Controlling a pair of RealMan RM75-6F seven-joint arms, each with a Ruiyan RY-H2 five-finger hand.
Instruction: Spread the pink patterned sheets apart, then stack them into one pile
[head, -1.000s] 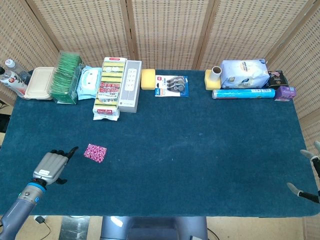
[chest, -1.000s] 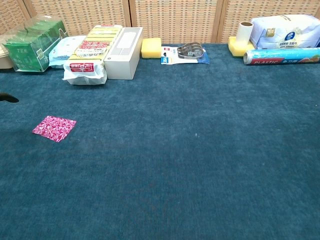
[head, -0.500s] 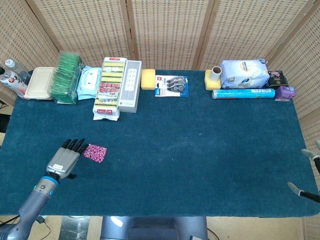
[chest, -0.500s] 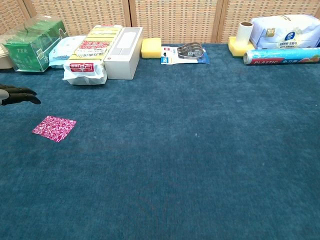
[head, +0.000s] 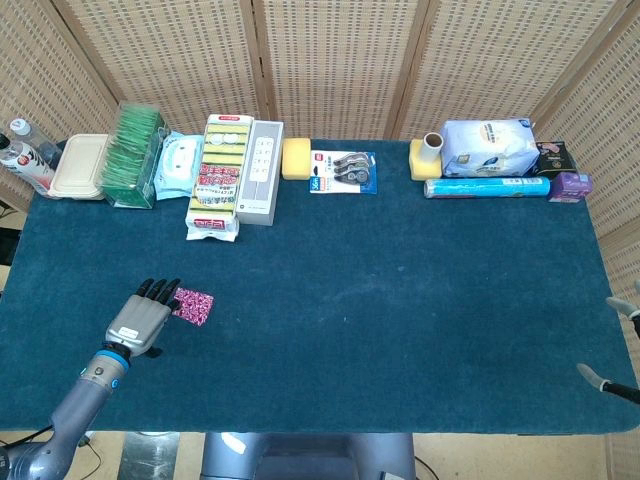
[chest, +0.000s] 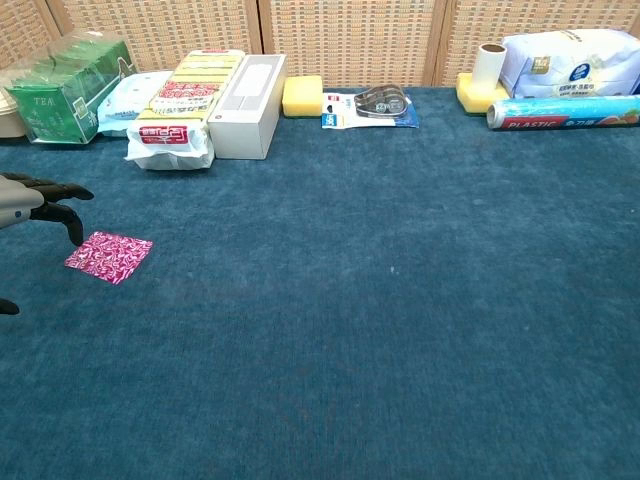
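Since the earlier frame the left hand (head: 140, 320) has slid right, so its spread, empty fingertips (chest: 72, 232) now reach the near-left edge of the pink patterned sheets (head: 192, 304). These lie as one flat square on the napped blue table cover (head: 400, 320). Only open fingertips show of the right hand (head: 612, 340) at the table's right edge.

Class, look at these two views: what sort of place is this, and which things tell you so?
Probably an indoor robot test bench: a table under blue felt, woven screens behind, household goods such as a tea box lined along the back edge.
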